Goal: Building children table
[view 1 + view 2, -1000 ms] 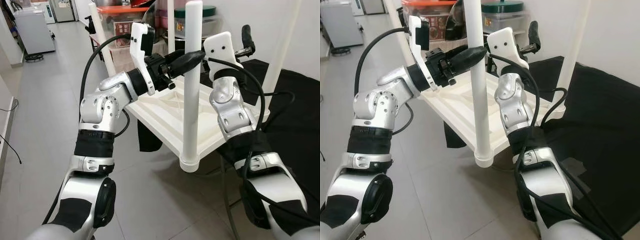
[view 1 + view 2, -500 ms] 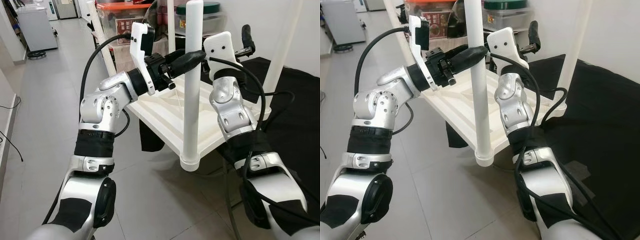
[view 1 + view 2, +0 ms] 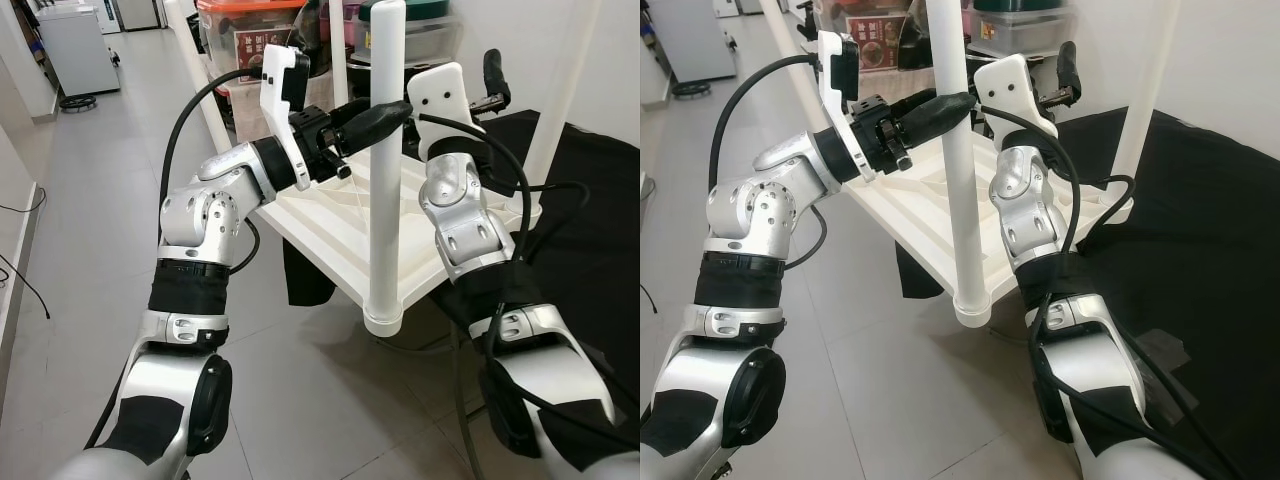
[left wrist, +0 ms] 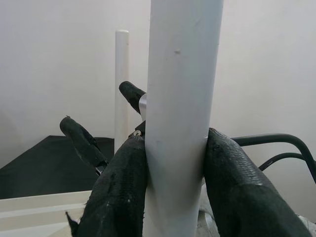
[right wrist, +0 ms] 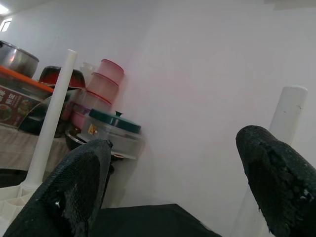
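With the white children's table (image 3: pixel 330 235) flipped upside down in the centre of the frame, its legs stick up toward the top edge. Left gripper (image 3: pixel 385 112) sits upper centre, fingers (image 4: pixel 121 192) clamped tight on the near leg (image 3: pixel 386 170), one pad on each side, touching the tube. That leg stands upright in its corner socket (image 3: pixel 384 322) at the tabletop's nearest corner, lower centre. Right gripper (image 3: pixel 492 82) is upper right, behind the near leg, raised above the tabletop; fingers (image 5: pixel 79 187) spread wide, nothing between them. Far-right leg (image 3: pixel 560 100) rises at the right edge, another leg (image 3: pixel 198 70) leans at upper left. Black cloth (image 3: pixel 590 230) covers a table on the right, grey tiles (image 3: pixel 90 220) the floor on the left. Storage bins and lidded containers (image 3: pixel 1015 20) stack against the wall at top centre, white cabinet (image 3: pixel 75 45) upper left.
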{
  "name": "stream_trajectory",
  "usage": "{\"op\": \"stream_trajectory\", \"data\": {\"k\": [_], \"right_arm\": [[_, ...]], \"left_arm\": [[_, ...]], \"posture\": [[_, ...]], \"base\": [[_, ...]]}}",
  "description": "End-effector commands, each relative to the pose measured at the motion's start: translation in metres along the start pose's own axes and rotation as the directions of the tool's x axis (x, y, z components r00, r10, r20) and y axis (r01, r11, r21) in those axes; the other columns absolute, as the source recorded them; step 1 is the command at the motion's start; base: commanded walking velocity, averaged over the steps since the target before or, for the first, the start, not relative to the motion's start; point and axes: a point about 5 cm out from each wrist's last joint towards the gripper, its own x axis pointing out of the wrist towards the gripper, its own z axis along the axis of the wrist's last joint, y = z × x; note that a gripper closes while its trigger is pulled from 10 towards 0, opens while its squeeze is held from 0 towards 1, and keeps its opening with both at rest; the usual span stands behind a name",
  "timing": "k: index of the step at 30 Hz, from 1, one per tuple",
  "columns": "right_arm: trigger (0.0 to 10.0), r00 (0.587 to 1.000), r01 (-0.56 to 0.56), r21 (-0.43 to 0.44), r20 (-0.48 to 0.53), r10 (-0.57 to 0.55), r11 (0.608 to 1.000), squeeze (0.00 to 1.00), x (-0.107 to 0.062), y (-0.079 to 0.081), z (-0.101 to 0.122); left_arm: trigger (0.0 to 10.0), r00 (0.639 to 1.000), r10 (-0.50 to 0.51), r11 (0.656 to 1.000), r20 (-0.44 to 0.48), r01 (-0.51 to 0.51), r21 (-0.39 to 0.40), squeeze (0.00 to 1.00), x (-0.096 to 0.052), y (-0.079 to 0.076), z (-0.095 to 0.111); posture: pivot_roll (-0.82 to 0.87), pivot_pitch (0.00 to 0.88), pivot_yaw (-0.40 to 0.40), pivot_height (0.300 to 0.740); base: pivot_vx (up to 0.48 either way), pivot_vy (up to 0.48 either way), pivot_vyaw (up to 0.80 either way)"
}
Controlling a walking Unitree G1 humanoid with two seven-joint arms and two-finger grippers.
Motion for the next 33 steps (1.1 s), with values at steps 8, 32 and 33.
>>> {"op": "stream_trajectory", "data": {"k": [8, 32, 33], "right_arm": [[10.0, 0.996, -0.084, -0.031, 0.031, 0.085, 0.996, 0.93, -0.006, 0.022, 0.009], [10.0, 0.75, -0.367, 0.59, -0.269, 0.604, 0.719, 0.0, -0.1, -0.076, -0.108], [10.0, 0.711, -0.427, 0.576, -0.262, 0.653, 0.697, 0.0, -0.109, -0.088, -0.11]], "left_arm": [[10.0, 0.99, -0.141, 0.99, 0.018, 0.141, 0.015, 0.14, 0.022, -0.022, 0.006], [0.0, 0.978, 0.039, 0.972, 0.207, -0.086, 0.221, 0.0, 0.001, 0.005, 0.035], [0.0, 0.978, 0.036, 0.971, 0.207, -0.084, 0.225, 0.0, 0.002, 0.005, 0.035]], "posture": [[0.1, 0.0, 0.0, 0.74], [0.04, 0.0, 0.0, 0.74], [0.05, 0.0, 0.0, 0.74]], "base": [[0.0, 0.0, 0.0], [0.0, 0.0, 0.0], [0.0, 0.0, 0.0]]}}
